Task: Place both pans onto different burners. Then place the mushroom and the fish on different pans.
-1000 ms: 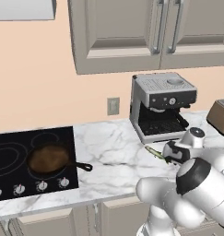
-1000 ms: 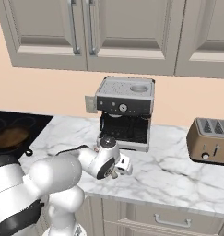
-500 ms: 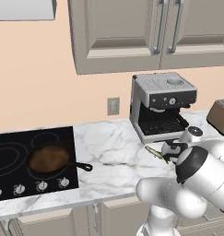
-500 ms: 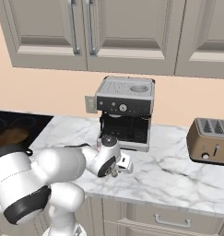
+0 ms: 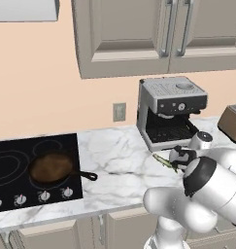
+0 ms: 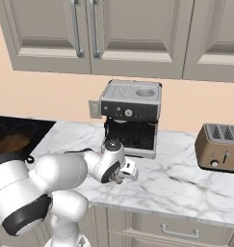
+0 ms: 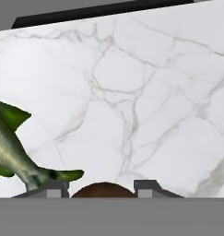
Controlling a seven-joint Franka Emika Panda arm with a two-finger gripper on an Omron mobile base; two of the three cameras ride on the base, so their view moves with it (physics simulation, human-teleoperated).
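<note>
One pan (image 5: 51,167), the brown one, sits on a burner (image 5: 15,165) near the front right corner of the cooktop (image 5: 66,146), its handle reaching over the right edge onto the marble counter (image 5: 114,151); I can make out a dark ring shape further left that may be the second pan, but it is too dim to say. So the pan step looks at least half done, and neither food is on a pan yet. Low over the middle of the counter, in front of the coffee machine (image 5: 170,109), the gripper (image 6: 123,174) hangs with its fingertips (image 7: 51,186) on either side of a reddish-brown dome, most likely the mushroom (image 7: 103,190). The jaws stand partly narrowed around it, though I cannot tell whether they actually pinch it. Just beside them lies the fish (image 7: 14,154), flat on the marble. By my reckoning both foods are left to carry to the cooktop.
</note>
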